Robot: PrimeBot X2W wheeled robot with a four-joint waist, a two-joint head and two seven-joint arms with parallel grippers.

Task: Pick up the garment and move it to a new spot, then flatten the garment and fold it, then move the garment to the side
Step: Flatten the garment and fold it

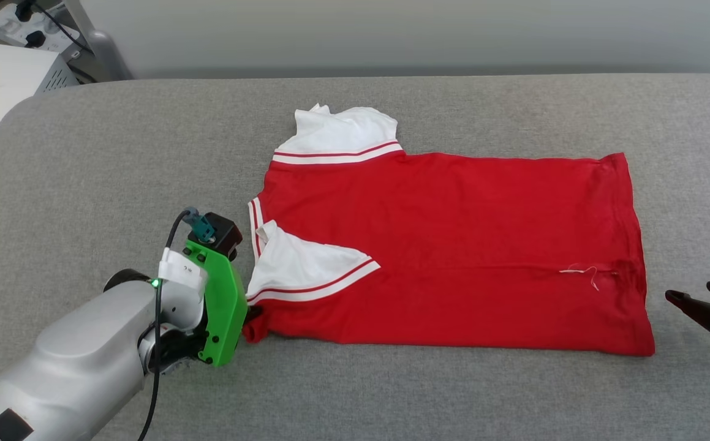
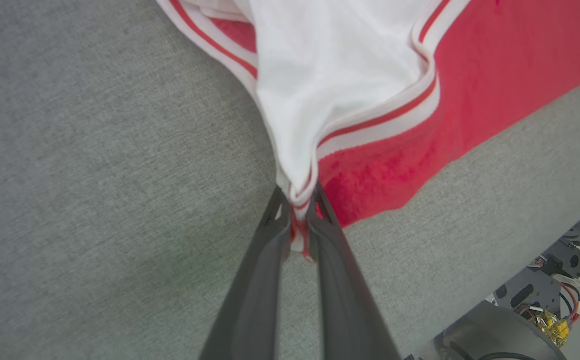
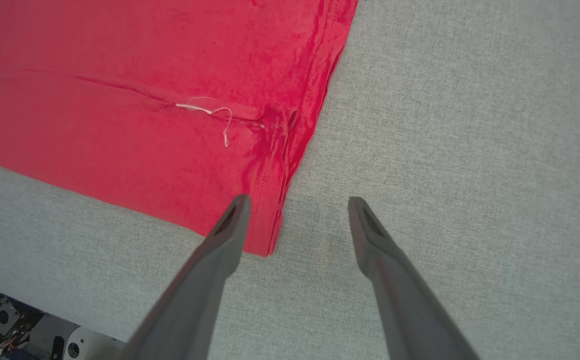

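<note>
**Inspector A:** We find the garment (image 1: 453, 245) lying flat at the middle of the grey padded surface (image 1: 116, 153). In the head view its neck end points to 9 o'clock and its hem to 3 o'clock. The near white sleeve (image 1: 305, 269) is turned in over the red body.

**Inspector B:** How will it handle?

**A:** We judge it a light, limp knit. It should drape and drag rather than slide, and nothing about it is fragile. A loose white thread (image 3: 209, 112) near the hem might snag.

**B:** And the grips?

**A:** The left gripper (image 2: 297, 210) has its fingers pinched together on the bunched corner at the garment's 8 o'clock, where the striped sleeve trim meets the red edge. The right gripper (image 3: 297, 202) has its jaws wide apart and holds nothing. One finger stands over the hem corner (image 3: 264, 245) at 4 o'clock and the other over bare surface. We would take hold at that doubled hem.

**B:** What room is there to move?

**A:** We note broad bare surface toward 9 and 12 o'clock and a narrower strip at 6 o'clock. In the left wrist view the surface's edge runs across the lower right.
</note>
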